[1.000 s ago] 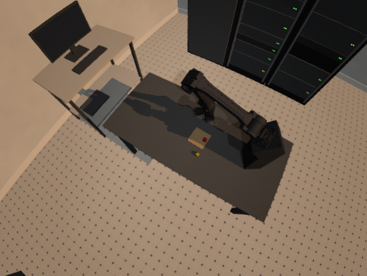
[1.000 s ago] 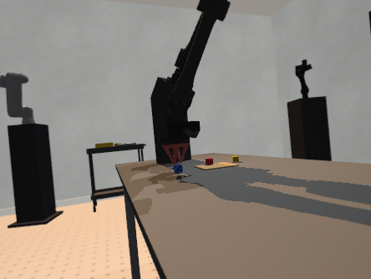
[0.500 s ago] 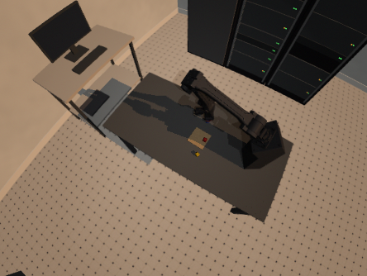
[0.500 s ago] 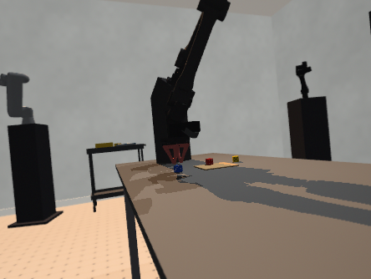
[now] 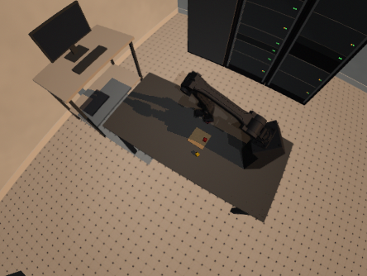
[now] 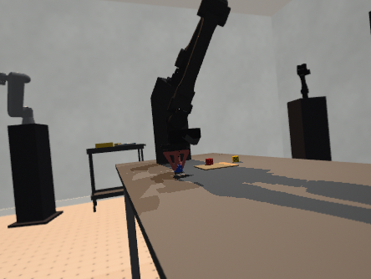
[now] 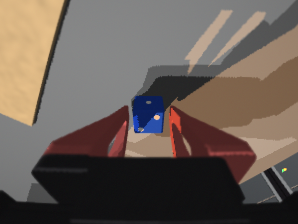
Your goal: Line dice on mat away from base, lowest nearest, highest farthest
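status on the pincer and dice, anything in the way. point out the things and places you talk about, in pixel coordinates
Pincer (image 6: 179, 168) (image 7: 149, 111) open around blue die (image 6: 179, 169) (image 7: 148, 115), not gripping. Red die (image 5: 205, 140) (image 6: 209, 161) on mat (image 5: 200, 133) (image 6: 205, 167) (image 7: 25, 55), yellow (image 5: 197, 154) (image 6: 236, 159) off it. Nothing seen between blue die and mat.

We see the gripper (image 5: 207, 121) (image 6: 180, 168) (image 7: 149, 111) sitting lower than in both earlier exterior pictures. Half a second ago and a second ago, we had the blue die (image 6: 179, 169) (image 7: 148, 115) just below the jaws, its whole body beneath the fingertips. Now we find the fingertips down at the die's level, overlapping it in the exterior view, so the gap we saw beneath the jaws has closed.
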Controlling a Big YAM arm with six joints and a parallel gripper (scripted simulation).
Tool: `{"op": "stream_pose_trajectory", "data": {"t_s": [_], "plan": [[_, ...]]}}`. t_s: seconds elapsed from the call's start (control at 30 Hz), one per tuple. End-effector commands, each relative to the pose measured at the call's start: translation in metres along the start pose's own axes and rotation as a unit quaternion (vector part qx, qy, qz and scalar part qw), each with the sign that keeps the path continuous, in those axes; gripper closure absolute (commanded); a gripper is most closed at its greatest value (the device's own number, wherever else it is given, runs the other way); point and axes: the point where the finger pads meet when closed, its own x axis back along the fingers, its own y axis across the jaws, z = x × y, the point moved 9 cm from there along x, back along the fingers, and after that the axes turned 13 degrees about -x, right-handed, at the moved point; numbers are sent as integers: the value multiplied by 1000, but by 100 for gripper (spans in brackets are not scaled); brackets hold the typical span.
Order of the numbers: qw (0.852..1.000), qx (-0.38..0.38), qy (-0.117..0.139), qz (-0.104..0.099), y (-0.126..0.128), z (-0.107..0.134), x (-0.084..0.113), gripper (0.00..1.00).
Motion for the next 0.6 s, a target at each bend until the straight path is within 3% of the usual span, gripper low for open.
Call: {"op": "stream_pose_trajectory", "data": {"t_s": [0.0,0.57], "plan": [[1000,1,-3,-1,4,-4,-6,61],[1000,2,-4,-1,5,-6,-8,61]]}}
